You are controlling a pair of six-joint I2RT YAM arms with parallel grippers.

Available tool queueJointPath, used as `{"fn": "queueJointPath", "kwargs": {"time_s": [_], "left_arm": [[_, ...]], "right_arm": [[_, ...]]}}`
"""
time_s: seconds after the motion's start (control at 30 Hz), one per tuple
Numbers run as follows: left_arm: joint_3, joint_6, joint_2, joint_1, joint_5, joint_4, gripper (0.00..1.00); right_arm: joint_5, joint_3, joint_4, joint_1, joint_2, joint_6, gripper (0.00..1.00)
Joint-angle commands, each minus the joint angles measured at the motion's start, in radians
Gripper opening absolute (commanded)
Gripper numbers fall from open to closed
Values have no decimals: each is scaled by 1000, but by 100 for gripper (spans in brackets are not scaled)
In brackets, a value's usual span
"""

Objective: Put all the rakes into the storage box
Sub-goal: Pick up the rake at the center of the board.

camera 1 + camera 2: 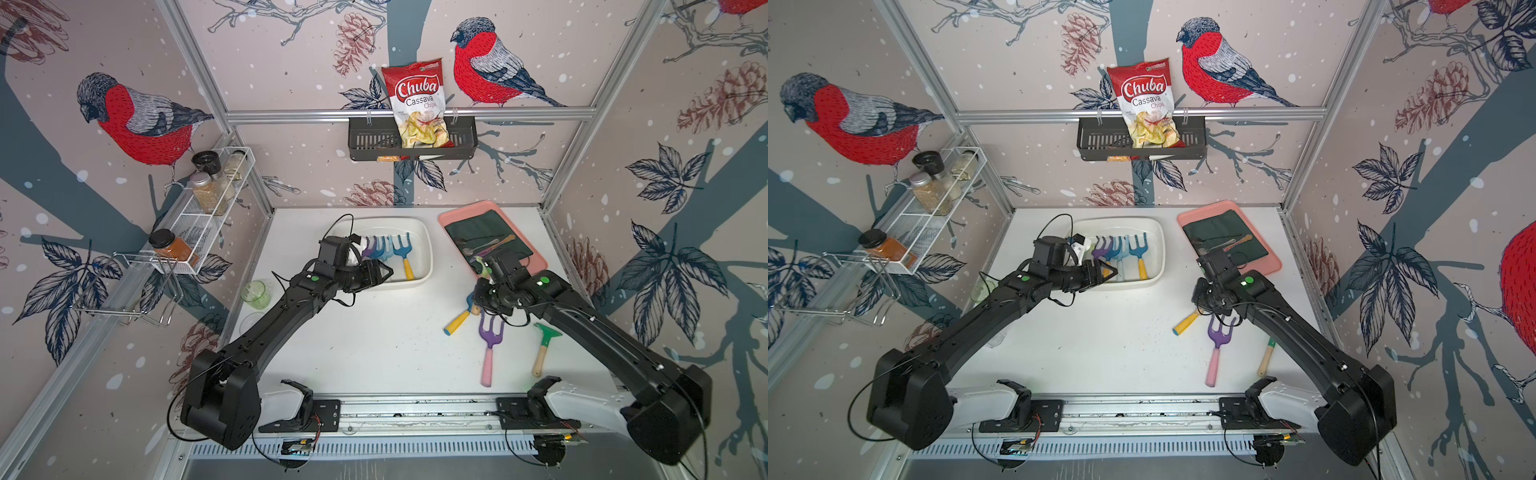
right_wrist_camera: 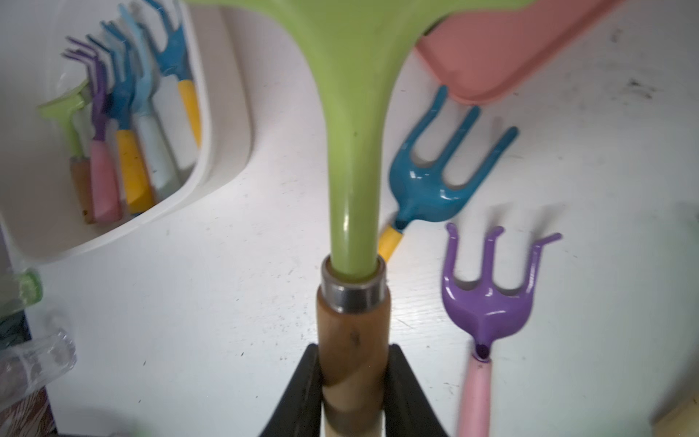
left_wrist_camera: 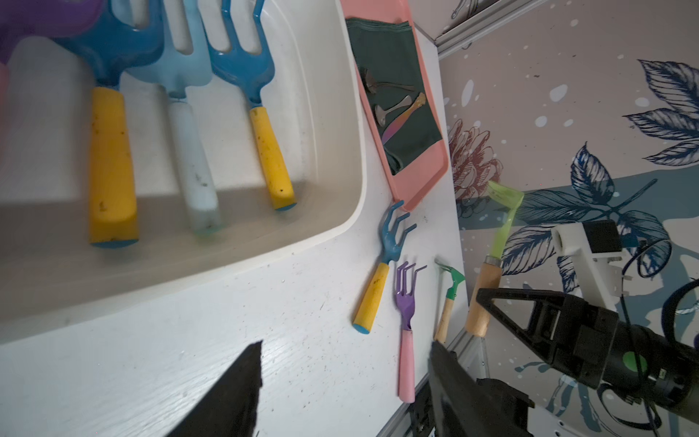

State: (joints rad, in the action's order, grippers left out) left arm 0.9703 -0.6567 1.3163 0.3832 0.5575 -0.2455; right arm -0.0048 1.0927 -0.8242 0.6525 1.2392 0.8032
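My right end effector point(image 2: 353, 355) grasps the rake point(image 2: 353, 151) at its wooden handle; it runs straight out, head toward far, probably tilted upward.

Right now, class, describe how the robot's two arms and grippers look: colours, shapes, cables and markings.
Both the left arm and right arm are matte black, with boxy rounded segments rising from white base shells. Each carries a round green sticker near the wrist. Loose thin black cables trail from them. The left gripper and right gripper have black, wedge-shaped fingers.
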Motion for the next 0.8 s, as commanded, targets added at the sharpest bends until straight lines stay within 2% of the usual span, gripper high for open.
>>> {"fn": "queueJointPath", "kwargs": {"time_s": [0.0, 0.17, 0.3, 0.77], "left_arm": [[75, -15, 34, 3, 49, 61, 70], [186, 17, 75, -5, 6, 28, 70], [228, 33, 107, -20, -16, 7, 70], [193, -23, 126, -28, 49, 91, 69]], "right_arm": [[-66, 81, 86, 70, 86, -63, 18], [-112, 188, 128, 152, 218, -137, 17], [-99, 272, 124, 199, 293, -171, 17], [-102, 374, 129, 231, 405, -189, 17]]}}
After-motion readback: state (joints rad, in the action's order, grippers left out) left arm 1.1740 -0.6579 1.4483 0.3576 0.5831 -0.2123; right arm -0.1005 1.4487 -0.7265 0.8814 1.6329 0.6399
